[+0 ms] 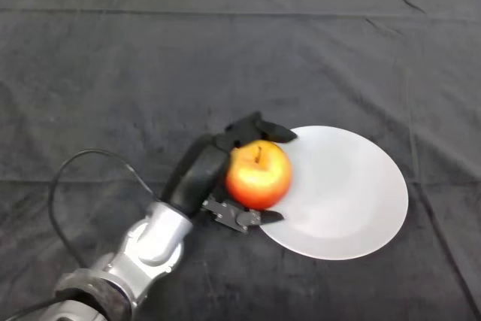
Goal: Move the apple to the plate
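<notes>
A red and yellow apple [259, 174] with its stem up is at the left edge of a white plate [353, 201]. My left hand [201, 173] is on the apple's left side. Its fingers [263, 129] curl over the far side of the apple and its thumb [248, 218] comes round the near side, so the hand is shut on the apple. I cannot tell whether the apple rests on the plate or is held just above it. The silver-grey arm comes in from the lower left.
The table is covered by a dark cloth [150, 58] with a few creases. The plate lies right of the middle, near the front.
</notes>
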`<act>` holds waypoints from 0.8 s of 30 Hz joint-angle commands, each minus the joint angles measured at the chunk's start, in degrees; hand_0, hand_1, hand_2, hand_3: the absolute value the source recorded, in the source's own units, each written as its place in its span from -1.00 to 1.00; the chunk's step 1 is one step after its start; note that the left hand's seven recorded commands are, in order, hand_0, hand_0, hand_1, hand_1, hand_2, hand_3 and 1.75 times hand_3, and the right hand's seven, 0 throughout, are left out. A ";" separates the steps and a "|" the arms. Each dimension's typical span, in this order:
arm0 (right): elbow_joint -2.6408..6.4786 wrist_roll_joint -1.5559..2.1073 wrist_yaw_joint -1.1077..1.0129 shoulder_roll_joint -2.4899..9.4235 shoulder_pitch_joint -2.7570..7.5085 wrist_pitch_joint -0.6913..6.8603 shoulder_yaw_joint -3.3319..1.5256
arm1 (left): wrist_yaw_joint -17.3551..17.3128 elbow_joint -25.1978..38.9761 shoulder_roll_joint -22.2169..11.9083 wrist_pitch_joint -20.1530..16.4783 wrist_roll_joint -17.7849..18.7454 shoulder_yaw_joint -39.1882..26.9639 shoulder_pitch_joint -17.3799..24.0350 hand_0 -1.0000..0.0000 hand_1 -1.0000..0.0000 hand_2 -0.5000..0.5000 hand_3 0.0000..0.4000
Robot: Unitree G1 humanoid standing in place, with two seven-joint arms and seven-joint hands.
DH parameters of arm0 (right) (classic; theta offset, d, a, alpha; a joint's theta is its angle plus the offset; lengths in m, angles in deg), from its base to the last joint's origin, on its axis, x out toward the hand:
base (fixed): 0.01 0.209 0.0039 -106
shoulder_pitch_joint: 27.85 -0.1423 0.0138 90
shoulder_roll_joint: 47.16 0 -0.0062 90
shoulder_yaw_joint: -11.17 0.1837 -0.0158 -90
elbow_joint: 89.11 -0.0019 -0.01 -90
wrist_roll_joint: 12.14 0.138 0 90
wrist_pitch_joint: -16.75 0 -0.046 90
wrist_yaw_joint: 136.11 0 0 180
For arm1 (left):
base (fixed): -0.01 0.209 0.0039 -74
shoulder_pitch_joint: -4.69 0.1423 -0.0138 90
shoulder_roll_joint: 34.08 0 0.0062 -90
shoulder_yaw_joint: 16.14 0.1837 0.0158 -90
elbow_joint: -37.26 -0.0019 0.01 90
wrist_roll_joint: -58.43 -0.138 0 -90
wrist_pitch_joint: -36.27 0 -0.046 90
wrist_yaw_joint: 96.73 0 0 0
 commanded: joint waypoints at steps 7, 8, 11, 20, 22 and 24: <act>1.49 0.09 0.22 2.07 2.40 0.44 -0.81 | -0.67 0.20 0.32 -3.46 0.55 4.95 -5.93 -1.00 -0.87 -0.06 1.00; 1.50 0.08 0.23 2.07 2.39 0.44 -0.82 | -0.87 0.22 0.27 -3.88 0.72 5.33 -6.01 -1.00 -0.87 -0.06 1.00; 1.53 0.08 0.23 2.07 2.38 0.42 -0.82 | -1.46 0.28 0.16 -5.38 1.25 6.48 -6.22 -1.00 -0.88 -0.06 1.00; 1.57 0.08 0.24 2.08 2.36 0.38 -0.83 | -2.52 0.65 -0.12 -9.44 2.72 8.94 -6.45 1.00 -0.20 0.60 0.20; 1.58 0.08 0.25 2.08 2.36 0.38 -0.83 | -2.66 0.76 -0.21 -10.20 3.04 9.32 -6.47 1.00 0.11 0.44 -0.11; 1.58 0.08 0.25 2.08 2.36 0.38 -0.84 | -2.78 0.86 -0.27 -10.88 3.34 9.60 -6.55 1.00 0.74 0.13 -0.74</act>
